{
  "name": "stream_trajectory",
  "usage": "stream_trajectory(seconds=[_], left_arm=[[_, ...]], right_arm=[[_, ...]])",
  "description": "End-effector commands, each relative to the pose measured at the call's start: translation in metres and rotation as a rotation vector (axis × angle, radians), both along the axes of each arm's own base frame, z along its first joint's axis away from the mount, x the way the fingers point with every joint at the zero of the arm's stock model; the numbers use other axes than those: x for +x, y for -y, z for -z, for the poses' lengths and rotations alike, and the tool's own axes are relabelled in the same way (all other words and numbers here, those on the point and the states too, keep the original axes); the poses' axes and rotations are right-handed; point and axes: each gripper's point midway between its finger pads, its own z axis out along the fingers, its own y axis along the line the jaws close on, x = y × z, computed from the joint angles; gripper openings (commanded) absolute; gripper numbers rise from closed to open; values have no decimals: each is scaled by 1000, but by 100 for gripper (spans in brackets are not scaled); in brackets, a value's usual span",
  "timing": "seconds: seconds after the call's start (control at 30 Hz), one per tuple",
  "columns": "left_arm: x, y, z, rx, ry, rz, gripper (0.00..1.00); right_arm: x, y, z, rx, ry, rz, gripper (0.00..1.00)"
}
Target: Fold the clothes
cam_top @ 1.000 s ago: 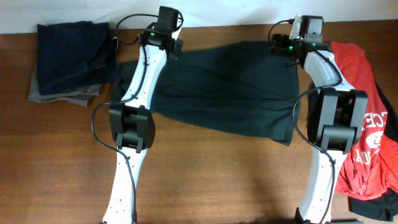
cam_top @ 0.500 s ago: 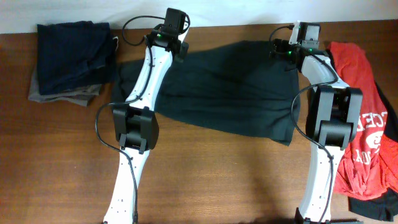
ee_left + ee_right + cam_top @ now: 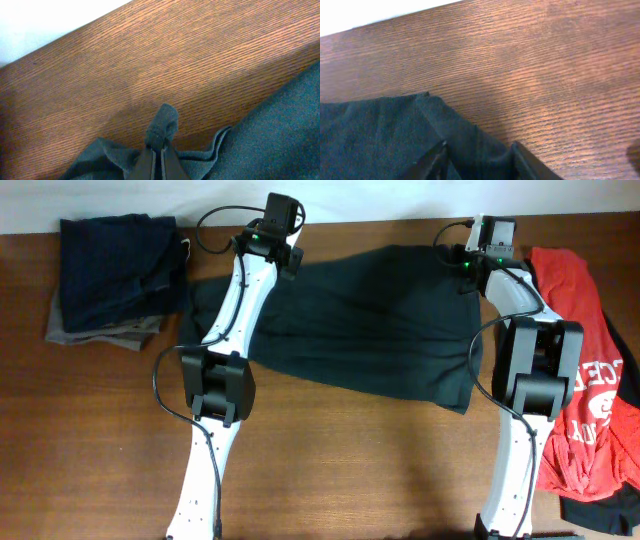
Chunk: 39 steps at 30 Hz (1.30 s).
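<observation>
A dark green garment [image 3: 360, 320] lies spread across the far middle of the wooden table [image 3: 330, 470]. My left gripper [image 3: 292, 252] is at its far left corner. In the left wrist view the gripper [image 3: 161, 145] is shut on that corner, with a tuft of cloth [image 3: 162, 122] poking out past the tips. My right gripper [image 3: 470, 262] is at the garment's far right corner. In the right wrist view it [image 3: 479, 150] stands open astride the cloth's edge [image 3: 470, 137], one finger on each side.
A stack of folded dark and grey clothes [image 3: 115, 275] sits at the far left. A red shirt with white lettering [image 3: 590, 380] lies along the right edge. The table's far edge [image 3: 395, 22] runs close behind both grippers.
Both wrists moved slightly away from the far edge. The left one also went a little to the right, taking the garment's corner with it. Nothing has visibly moved in the last half second.
</observation>
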Motion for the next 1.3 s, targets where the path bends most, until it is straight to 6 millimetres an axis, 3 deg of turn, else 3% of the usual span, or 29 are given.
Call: stream_trajectory(seconds=[0.0,0.03,0.13,0.23,0.33,0.47,0.6,0.8,1.0,1.27], left_arm=[[4,0,-45,-20,79,-16,1],[4,0,-45,-20,79,-17,1],[5,0,-45,-20,82,-16,1],[7,0,-50,-16,94,-8,1],[8,-3,-62,-24,117,-14,1],[10,-13,-93,-39,166,-30,1],[9,-21,-109,-41,187,-44,1],[11,-44,-118,41,221,-120,1],[12,-50,-119,37,222,-134,1],[8,-69,-154,105,293,-208,1]], right_arm=[[0,6,5,-4,-7,15,33],[-1,6,5,-4,-11,15,27],[-2,6,6,-2,-20,16,23],[0,9,-6,-2,-27,20,18],[3,19,-30,-11,-29,34,14],[4,39,-75,-43,-31,75,11],[-5,42,-98,-46,-65,81,8],[-18,45,-101,-65,-127,98,7],[-32,43,-92,-58,-194,95,6],[-51,58,-82,-131,-285,154,5]])
